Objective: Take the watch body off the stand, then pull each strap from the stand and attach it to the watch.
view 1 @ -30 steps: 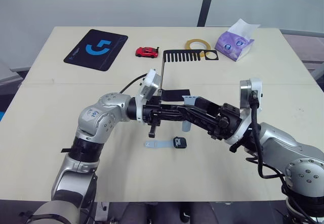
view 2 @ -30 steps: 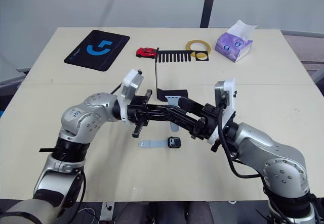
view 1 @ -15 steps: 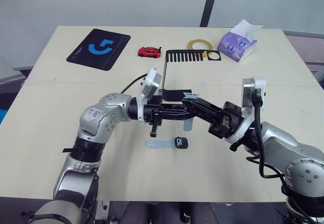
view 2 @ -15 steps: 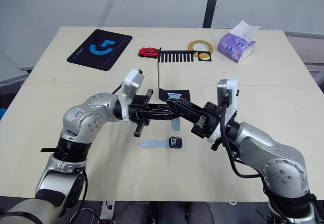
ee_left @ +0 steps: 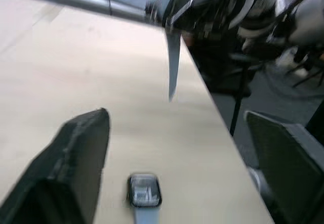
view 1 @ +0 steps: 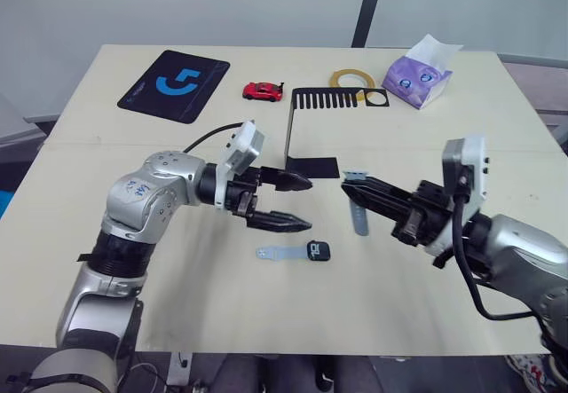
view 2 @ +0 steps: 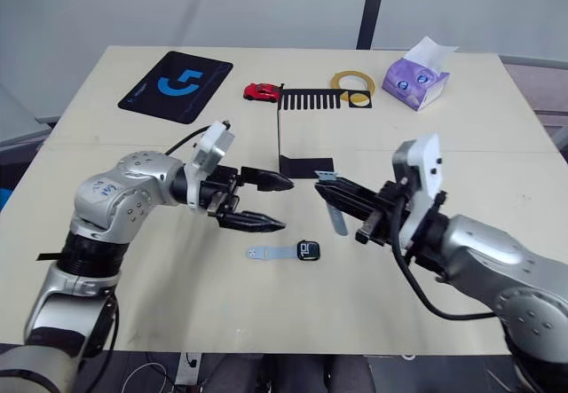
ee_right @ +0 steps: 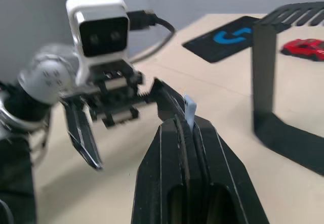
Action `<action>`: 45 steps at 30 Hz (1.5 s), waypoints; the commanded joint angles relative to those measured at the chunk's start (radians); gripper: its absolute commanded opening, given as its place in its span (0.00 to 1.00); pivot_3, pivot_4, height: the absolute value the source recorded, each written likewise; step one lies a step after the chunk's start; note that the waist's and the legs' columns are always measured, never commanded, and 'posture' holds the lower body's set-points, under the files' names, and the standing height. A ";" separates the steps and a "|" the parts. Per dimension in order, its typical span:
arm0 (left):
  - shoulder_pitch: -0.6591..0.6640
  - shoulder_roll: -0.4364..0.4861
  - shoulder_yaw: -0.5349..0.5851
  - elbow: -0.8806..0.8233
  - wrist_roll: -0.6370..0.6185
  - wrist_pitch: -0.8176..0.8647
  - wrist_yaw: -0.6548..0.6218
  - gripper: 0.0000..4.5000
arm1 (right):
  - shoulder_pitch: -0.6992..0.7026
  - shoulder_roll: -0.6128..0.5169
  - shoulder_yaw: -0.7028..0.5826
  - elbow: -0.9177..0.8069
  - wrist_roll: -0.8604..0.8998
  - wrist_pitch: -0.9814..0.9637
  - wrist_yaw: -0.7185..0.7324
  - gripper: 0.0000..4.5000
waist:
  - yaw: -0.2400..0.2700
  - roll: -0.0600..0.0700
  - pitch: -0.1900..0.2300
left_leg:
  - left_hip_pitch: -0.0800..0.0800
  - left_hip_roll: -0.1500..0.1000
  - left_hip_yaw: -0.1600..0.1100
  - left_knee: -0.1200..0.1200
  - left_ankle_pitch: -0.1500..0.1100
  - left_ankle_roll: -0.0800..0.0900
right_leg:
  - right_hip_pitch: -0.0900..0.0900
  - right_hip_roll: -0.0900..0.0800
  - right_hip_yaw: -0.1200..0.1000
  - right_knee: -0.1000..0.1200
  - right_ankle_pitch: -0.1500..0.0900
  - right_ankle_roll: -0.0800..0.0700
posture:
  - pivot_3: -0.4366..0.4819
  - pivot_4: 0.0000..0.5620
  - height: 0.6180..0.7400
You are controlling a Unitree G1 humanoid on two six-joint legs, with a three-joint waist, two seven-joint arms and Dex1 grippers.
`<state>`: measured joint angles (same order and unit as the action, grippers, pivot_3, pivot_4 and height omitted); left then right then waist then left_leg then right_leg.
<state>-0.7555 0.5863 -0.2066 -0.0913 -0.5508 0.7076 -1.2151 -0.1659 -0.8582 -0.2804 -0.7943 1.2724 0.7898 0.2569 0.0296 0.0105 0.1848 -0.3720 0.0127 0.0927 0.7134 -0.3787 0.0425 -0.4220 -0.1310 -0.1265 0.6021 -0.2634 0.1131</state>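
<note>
Left eye view is my main reference, and I am placing everything against the stand (view 1: pixel 306 136), the black bent-metal piece with its flat base on the pale counter (view 1: pixel 89 207) and its comb-like arm up top.

Nearest to me, on my side of the stand's base, the watch body (view 1: pixel 318 250) lies flat on the counter with its dark screen up. One blue-grey strap (view 1: pixel 276 253) is already joined to it and stretches away toward my left.

A little farther in, my left gripper (view 1: pixel 300 203) hovers just short of the stand's base, above and left of the watch. Its two black fingers are spread wide, one above the other, with nothing between them.

My right gripper (view 1: pixel 355 189) sits to the right of the stand's base, tips pointing toward it. Its fingers are pressed together on the second strap (view 1: pixel 358 215), pinching its upper end so that the rest hangs down free above the counter. In the right wrist view I see the strap's pale end (ee_right: pixel 190 109) poking up between the closed fingers.

Beyond the stand lie a red toy car (view 1: pixel 262 90) at its left, a roll of tape (view 1: pixel 352 79) just behind the comb, a black mouse pad (view 1: pixel 174 85) farther left, and a purple tissue pack (view 1: pixel 417 73) farther right.
</note>
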 commanded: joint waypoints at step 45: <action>0.149 -0.194 -0.293 0.041 0.524 -0.200 0.281 0.85 | 0.487 0.000 -0.146 -0.224 -0.992 -0.337 0.322 0.00 | 0.001 -0.003 0.001 | 0.002 -0.001 0.002 0.003 0.000 0.002 | 0.001 0.001 0.004 0.001 0.001 0.002 | 0.48 0.27 0.98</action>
<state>-0.6031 0.3986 -0.4906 -0.0569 -0.0394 0.5118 -0.9403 0.3267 -0.8639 -0.4211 -0.9236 0.2924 0.4712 0.5732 0.0303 0.0077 0.1859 -0.3704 0.0120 0.0945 0.7164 -0.3790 0.0448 -0.4206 -0.1302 -0.1223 0.6030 -0.2623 0.1152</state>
